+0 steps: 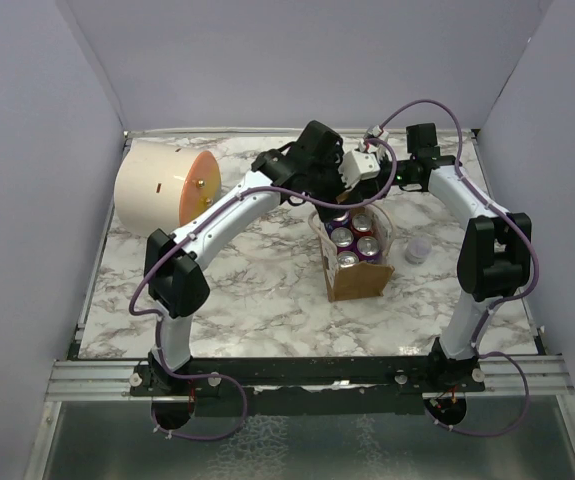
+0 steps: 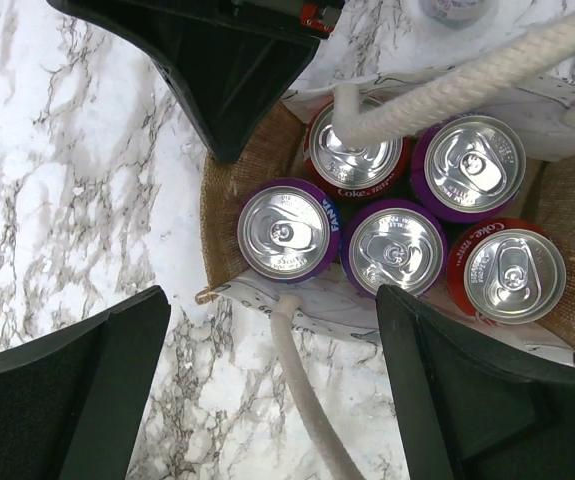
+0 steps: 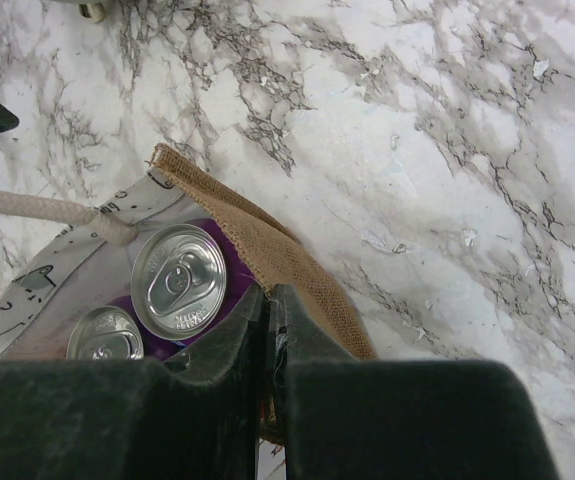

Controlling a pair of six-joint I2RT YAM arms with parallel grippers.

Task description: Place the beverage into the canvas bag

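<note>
At the middle of the marble counter [image 1: 257, 290] stands the bag [image 1: 360, 282], upright and open at the top, with both arms reaching over it. The cans [image 1: 352, 240] sit inside it, upright, tops up. The left wrist view shows five of them packed side by side: three purple and two red, one of the red ones marked Coke. A white rope handle [image 2: 447, 85] lies across that red can's top, and a second loop hangs down the bag's outer side onto the counter.

The left hand [image 2: 272, 305] hangs straight above the bag with its fingers spread wide. It holds nothing. One finger is over the bare counter and the other is over the bag's rim beside a red can.

The right hand [image 3: 269, 295] is at the bag's brown edge. Its fingers are pressed together on the fabric rim, pinching it, with a purple can top just inside the wall next to them. In the left wrist view the same hand shows as a dark wedge coming down onto that brown edge.

Well to the left of the bag, a big cream cylinder [image 1: 162, 185] lies on its side, its orange face turned toward the bag. A small pale cup [image 1: 416, 250] stands just right of the bag, apart from it.
</note>
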